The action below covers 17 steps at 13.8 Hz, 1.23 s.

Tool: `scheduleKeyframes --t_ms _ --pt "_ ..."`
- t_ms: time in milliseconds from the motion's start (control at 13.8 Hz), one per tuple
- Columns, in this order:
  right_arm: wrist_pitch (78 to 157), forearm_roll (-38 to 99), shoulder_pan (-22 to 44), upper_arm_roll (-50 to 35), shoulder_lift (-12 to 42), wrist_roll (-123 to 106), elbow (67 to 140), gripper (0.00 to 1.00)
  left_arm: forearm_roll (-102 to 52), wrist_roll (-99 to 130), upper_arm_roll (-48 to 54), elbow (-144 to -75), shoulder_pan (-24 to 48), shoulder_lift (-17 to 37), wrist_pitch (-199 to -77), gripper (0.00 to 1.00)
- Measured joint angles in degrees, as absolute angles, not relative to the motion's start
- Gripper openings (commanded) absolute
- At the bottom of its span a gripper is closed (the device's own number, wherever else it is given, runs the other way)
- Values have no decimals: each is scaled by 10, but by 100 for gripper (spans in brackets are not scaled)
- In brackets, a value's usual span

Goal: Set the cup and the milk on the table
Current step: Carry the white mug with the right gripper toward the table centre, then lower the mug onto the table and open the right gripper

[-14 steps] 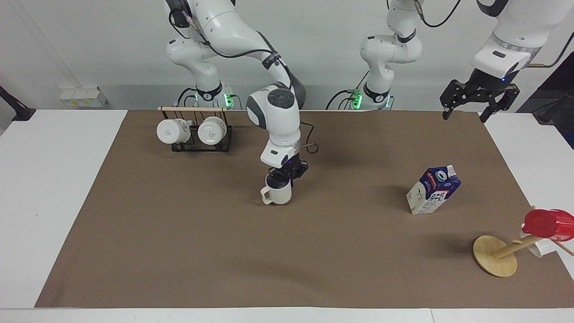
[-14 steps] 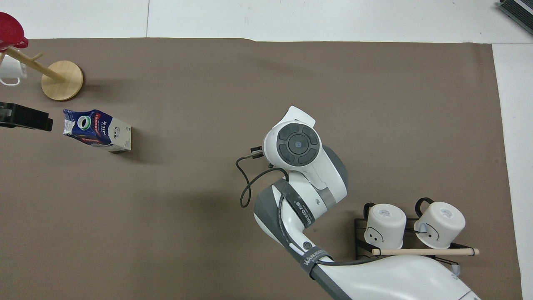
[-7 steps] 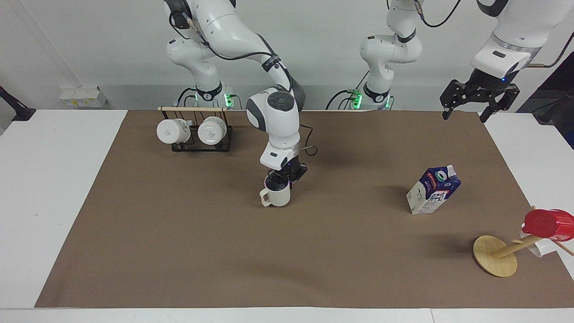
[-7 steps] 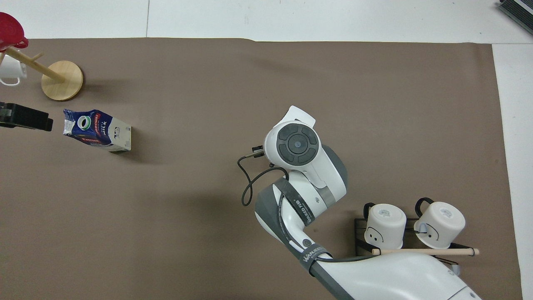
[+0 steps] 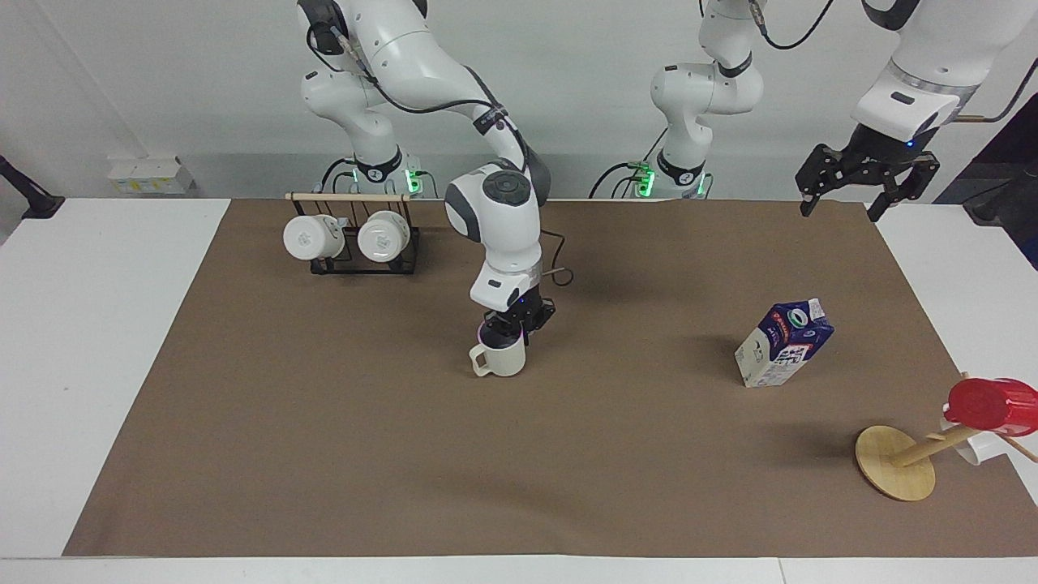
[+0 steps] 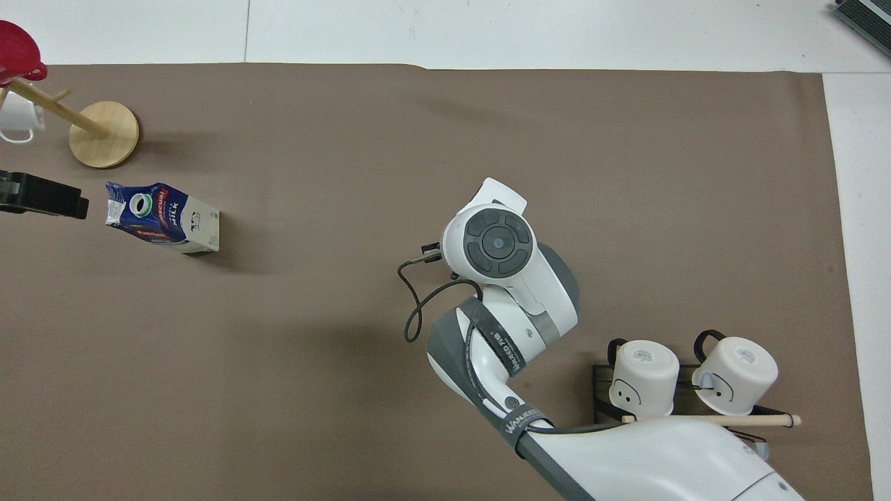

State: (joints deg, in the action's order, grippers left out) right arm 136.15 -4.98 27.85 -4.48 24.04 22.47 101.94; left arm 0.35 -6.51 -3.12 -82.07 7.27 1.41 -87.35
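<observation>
As seen at the cup (image 5: 501, 358): upright on the brown sheet (image 5: 324, 454), about mid-counter, handle toward the right arm's end; hidden under the right arm in the overhead view.
Right claw (image 5: 512, 326): pointing straight down at the cup's rim, right on top of it; gripping or let go, cannot tell.
Milk (image 5: 782, 345): standing on the sheet toward the left arm's end, well apart from the cup, green-ringed cap on top; nothing touching it.
Left claw (image 5: 866, 188): waiting up in the air, spread wide, holding nothing, over the sheet's corner at the left arm's end.
Step in hand: by the look of it, setting the cup down; both things of the task seemingly on the counter.
Next move: likely a clean release and a straight lift off the rim, with no nudge to tip the cup.
Surface: flat brown sheet, matte, on a white counter (image 5: 97, 324).
Room: rack (image 5: 353, 243) with 2 white mugs near the right arm's base; wooden stand (image 5: 896, 462) with a red cup (image 5: 991, 404) at the left arm's end; plain pale wall.
</observation>
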Motion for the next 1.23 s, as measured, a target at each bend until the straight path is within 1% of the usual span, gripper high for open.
scheduleKeyframes --t_ms 361,578,723,1012,1229 --pt "1362 -50 273 -43 238 234 1015 100 4 -65 -31 -821 73 14 -874 100" --pt "1348 -31 261 -40 214 244 1010 100 4 -65 -31 -821 73 14 -874 100" --pt "1313 -8 247 -39 182 244 1008 100 4 -65 -31 -821 73 14 -874 100" --pt "1213 6 206 -39 111 244 1007 100 4 -65 -31 -821 73 14 -874 100" --pt "1160 6 174 -38 80 244 1007 100 4 -65 -31 -821 73 14 -874 100"
